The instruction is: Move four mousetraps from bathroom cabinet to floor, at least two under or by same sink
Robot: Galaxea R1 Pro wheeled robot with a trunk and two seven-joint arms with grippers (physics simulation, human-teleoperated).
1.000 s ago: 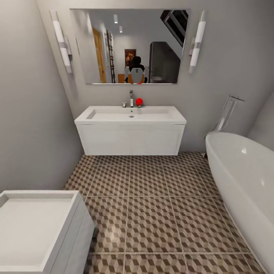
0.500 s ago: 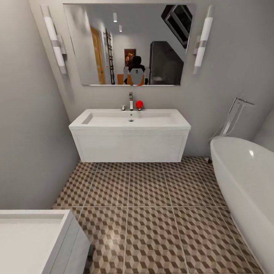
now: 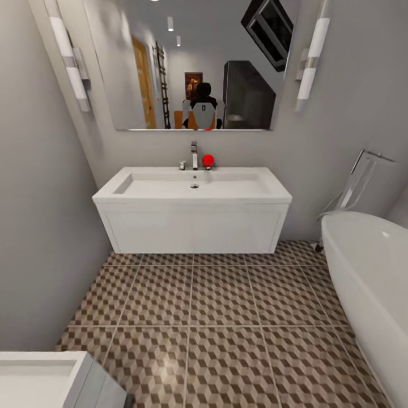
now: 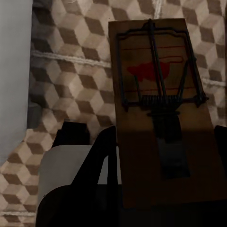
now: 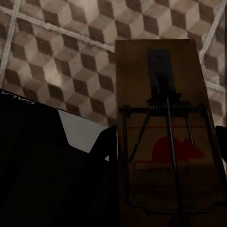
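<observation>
While I face the bathroom sink (image 3: pixel 192 187) across the bathroom floor (image 3: pixel 221 334), each wrist view shows a mousetrap above the cube tiles. My left hand (image 4: pixel 161 208) is clamped on one mousetrap (image 4: pixel 161 109), its dark finger (image 4: pixel 101 156) against the plate's edge. My right hand (image 5: pixel 165 208) grips the second mousetrap (image 5: pixel 163 137) likewise. White tub (image 3: pixel 368 272) at right.

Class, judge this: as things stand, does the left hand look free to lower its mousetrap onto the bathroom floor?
Probably yes: the left hand holds its mousetrap over bare bathroom floor, with nothing seen between them.
</observation>
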